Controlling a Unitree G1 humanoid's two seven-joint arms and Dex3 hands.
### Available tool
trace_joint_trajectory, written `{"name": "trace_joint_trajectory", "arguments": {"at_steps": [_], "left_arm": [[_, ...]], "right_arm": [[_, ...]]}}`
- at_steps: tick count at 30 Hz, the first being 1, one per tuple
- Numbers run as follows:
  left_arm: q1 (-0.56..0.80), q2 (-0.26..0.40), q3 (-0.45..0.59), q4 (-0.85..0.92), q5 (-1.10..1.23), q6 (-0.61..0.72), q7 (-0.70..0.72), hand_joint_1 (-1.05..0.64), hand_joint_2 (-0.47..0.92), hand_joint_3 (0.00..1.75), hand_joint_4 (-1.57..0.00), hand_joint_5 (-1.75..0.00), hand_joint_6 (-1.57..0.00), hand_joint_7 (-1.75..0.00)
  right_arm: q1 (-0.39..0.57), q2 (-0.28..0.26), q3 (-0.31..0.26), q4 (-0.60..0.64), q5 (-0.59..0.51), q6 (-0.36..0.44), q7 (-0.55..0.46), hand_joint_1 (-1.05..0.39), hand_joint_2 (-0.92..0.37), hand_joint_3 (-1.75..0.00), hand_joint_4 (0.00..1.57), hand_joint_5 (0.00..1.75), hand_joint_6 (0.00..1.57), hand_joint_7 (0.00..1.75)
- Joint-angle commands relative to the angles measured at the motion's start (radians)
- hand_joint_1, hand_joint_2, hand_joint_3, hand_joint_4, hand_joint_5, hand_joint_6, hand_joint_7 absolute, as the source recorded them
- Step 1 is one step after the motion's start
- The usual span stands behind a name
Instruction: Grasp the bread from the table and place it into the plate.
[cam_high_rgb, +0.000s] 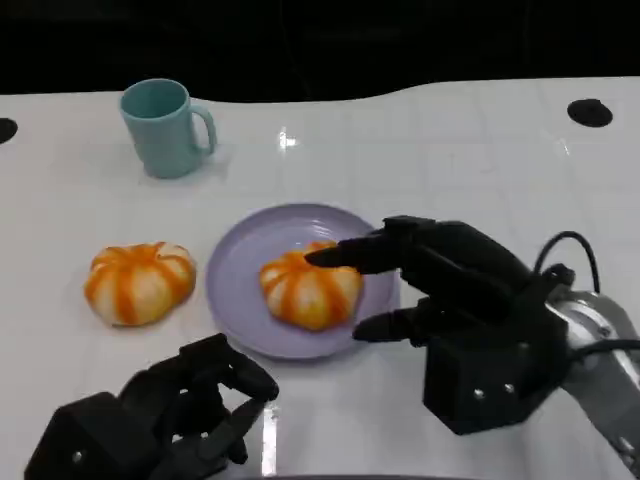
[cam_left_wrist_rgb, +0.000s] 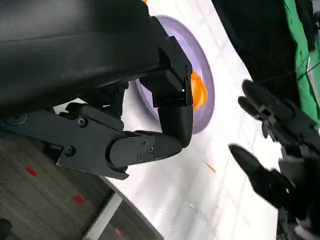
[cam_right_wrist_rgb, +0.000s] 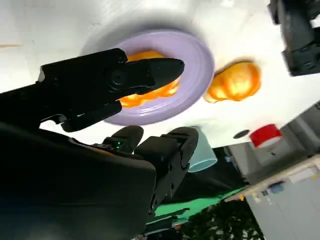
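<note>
Two pieces of bread: one bread (cam_high_rgb: 310, 288) lies on the plate, the other bread (cam_high_rgb: 139, 282) sits on the desk (cam_high_rgb: 450, 170) to the side of it. One purple plate (cam_high_rgb: 232, 283). One pale blue mug (cam_high_rgb: 165, 127), standing upright near the far edge. Two black hands: the left hand (cam_high_rgb: 165, 415) and the right hand (cam_high_rgb: 455, 310). Two small dark round marks on the desk, one mark (cam_high_rgb: 590, 112) at the far right and the other mark (cam_high_rgb: 5, 129) at the left edge.
</note>
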Motion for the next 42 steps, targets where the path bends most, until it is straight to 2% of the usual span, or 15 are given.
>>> {"name": "trace_joint_trajectory", "arguments": {"at_steps": [1, 10, 14, 16, 17, 18, 19, 21, 23, 27, 31, 37, 42], "left_arm": [[0.003, 0.006, 0.007, 0.002, -0.005, 0.004, 0.005, -0.37, 0.92, 0.49, -0.64, -1.75, -0.58, -1.36], [-0.003, 0.011, 0.011, 0.015, -0.004, -0.006, 0.001, -0.37, 0.92, 0.49, -0.63, -1.75, -0.57, -1.36], [-0.005, 0.010, 0.012, 0.019, -0.003, -0.010, 0.002, -0.38, 0.92, 0.48, -0.64, -1.75, -0.58, -1.35], [-0.005, 0.010, 0.011, 0.020, -0.002, -0.011, 0.003, -0.39, 0.92, 0.48, -0.64, -1.75, -0.58, -1.35], [-0.005, 0.010, 0.011, 0.019, -0.002, -0.009, 0.002, -0.39, 0.92, 0.47, -0.64, -1.75, -0.59, -1.35], [-0.006, 0.011, 0.011, 0.019, -0.001, -0.007, 0.003, -0.39, 0.92, 0.47, -0.64, -1.75, -0.59, -1.35], [-0.006, 0.011, 0.011, 0.019, -0.001, -0.008, 0.003, -0.39, 0.92, 0.47, -0.64, -1.75, -0.59, -1.35], [-0.006, 0.011, 0.012, 0.018, -0.003, -0.006, 0.002, -0.39, 0.92, 0.47, -0.64, -1.75, -0.59, -1.34], [-0.006, 0.013, 0.013, 0.019, -0.004, -0.009, -0.001, -0.39, 0.92, 0.47, -0.64, -1.75, -0.59, -1.34], [-0.005, 0.010, 0.016, 0.015, -0.011, -0.002, 0.000, -0.41, 0.92, 0.46, -0.65, -1.75, -0.60, -1.33], [-0.006, 0.013, 0.018, 0.017, -0.013, -0.006, -0.004, -0.40, 0.92, 0.46, -0.65, -1.75, -0.60, -1.32], [-0.009, 0.017, 0.024, 0.024, -0.016, -0.010, -0.008, -0.40, 0.92, 0.47, -0.66, -1.75, -0.60, -1.31], [-0.014, 0.021, 0.025, 0.025, -0.017, -0.002, -0.009, -0.39, 0.92, 0.47, -0.64, -1.75, -0.60, -1.31]], "right_arm": [[0.086, -0.057, -0.054, -0.089, 0.055, -0.022, 0.026, -0.53, -0.92, -0.16, 0.28, 0.56, 0.53, 0.03], [0.226, -0.085, -0.138, -0.148, 0.129, -0.093, 0.004, -0.38, -0.92, -0.06, 0.58, 0.78, 0.77, 0.15], [0.281, -0.067, -0.172, -0.178, 0.155, -0.090, -0.015, -0.26, -0.90, -0.03, 0.74, 0.96, 0.93, 0.24], [0.307, -0.064, -0.185, -0.185, 0.153, -0.101, -0.036, -0.22, -0.90, -0.06, 0.78, 1.14, 1.00, 0.35], [0.319, -0.063, -0.191, -0.189, 0.152, -0.103, -0.047, -0.21, -0.88, -0.10, 0.79, 1.20, 0.99, 0.45], [0.328, -0.063, -0.196, -0.194, 0.149, -0.104, -0.055, -0.18, -0.74, -0.42, 0.79, 1.29, 0.94, 0.66], [0.338, -0.063, -0.202, -0.194, 0.148, -0.111, -0.065, -0.18, -0.59, -0.71, 0.79, 1.35, 0.91, 0.78], [0.354, -0.058, -0.215, -0.188, 0.163, -0.130, -0.080, -0.12, -0.41, -1.08, 0.81, 1.48, 0.89, 0.99], [0.373, -0.060, -0.228, -0.183, 0.185, -0.147, -0.084, -0.07, -0.36, -1.23, 0.81, 1.62, 0.87, 1.14], [0.409, -0.079, -0.252, -0.203, 0.188, -0.153, -0.078, -0.04, -0.30, -1.35, 0.82, 1.74, 0.84, 1.31], [0.462, -0.080, -0.270, -0.264, 0.189, -0.116, -0.068, -0.03, -0.28, -1.35, 0.87, 1.75, 0.82, 1.34], [0.531, -0.076, -0.281, -0.355, 0.152, -0.040, -0.067, -0.04, -0.30, -1.31, 0.86, 1.75, 0.80, 1.34], [0.559, -0.057, -0.279, -0.356, 0.141, -0.031, -0.091, -0.03, -0.31, -1.31, 0.89, 1.75, 0.81, 1.36]]}}
